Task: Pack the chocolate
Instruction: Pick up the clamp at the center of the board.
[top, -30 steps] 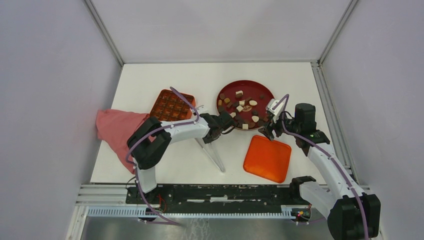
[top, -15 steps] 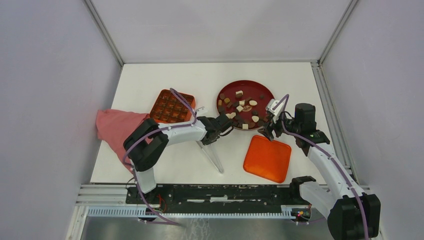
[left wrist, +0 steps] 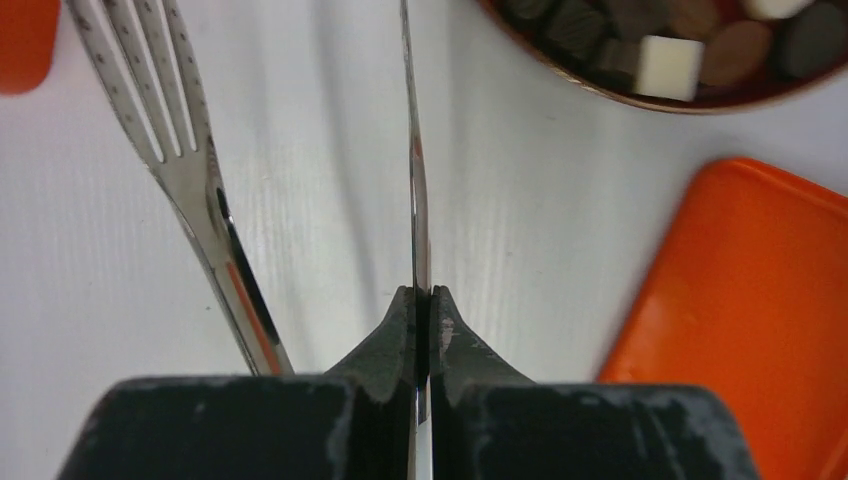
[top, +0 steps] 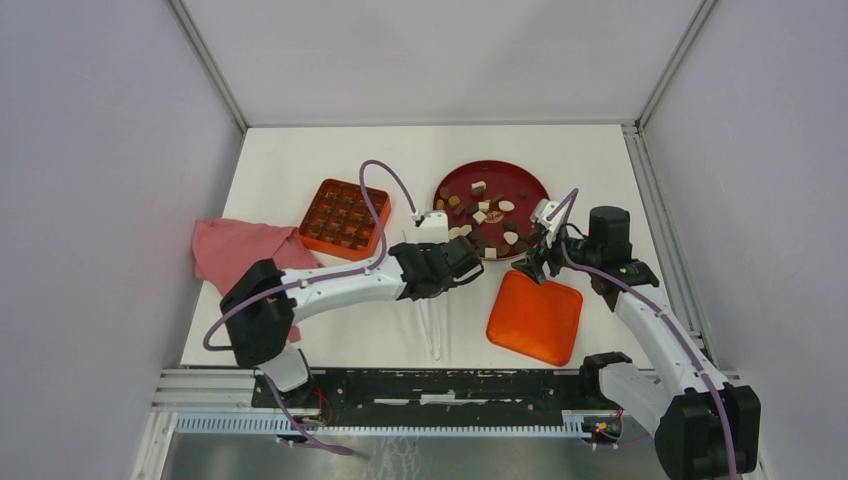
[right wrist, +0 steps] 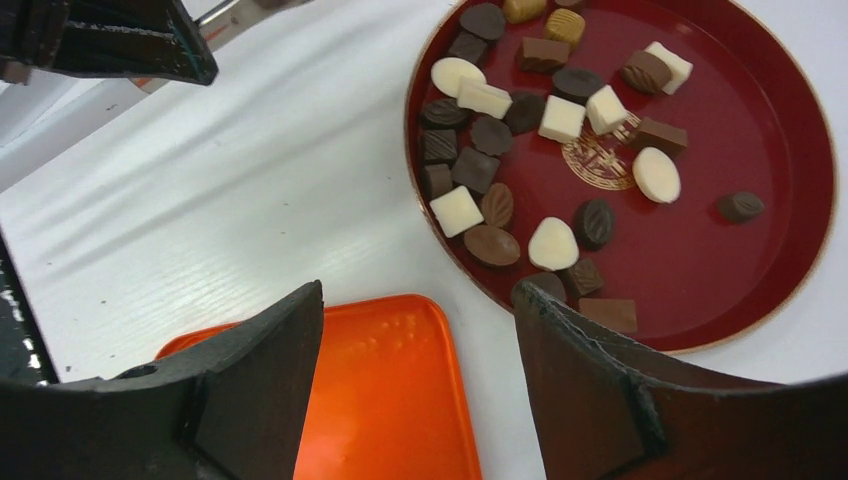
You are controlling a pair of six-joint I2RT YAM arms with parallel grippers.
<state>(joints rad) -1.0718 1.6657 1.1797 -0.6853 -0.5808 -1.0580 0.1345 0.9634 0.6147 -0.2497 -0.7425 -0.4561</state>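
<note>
The chocolate (top: 480, 215) (right wrist: 560, 118), several dark, brown and cream pieces, lies on the round dark-red plate (top: 520, 180) (right wrist: 760, 260); some pieces (left wrist: 668, 65) show at the top of the left wrist view. The orange compartmented box (top: 340, 214) stands left of the plate. My left gripper (top: 466, 264) (left wrist: 421, 292) is shut on one thin arm of the metal tongs (top: 437, 325) (left wrist: 415, 150), seen edge-on. The tongs' other arm (left wrist: 170, 130) has fork-like tines. My right gripper (top: 528, 262) (right wrist: 418, 290) is open with nothing in it, over the plate's near rim.
A flat orange lid (top: 535, 316) (right wrist: 400, 400) (left wrist: 760, 300) lies in front of the plate, under the right gripper. A pink cloth (top: 235, 250) is bunched at the left edge of the white table, next to the box.
My left gripper has shut on the tongs and moved up with them; the tongs now lie narrow instead of spread in a V. The right arm has stayed put.
</note>
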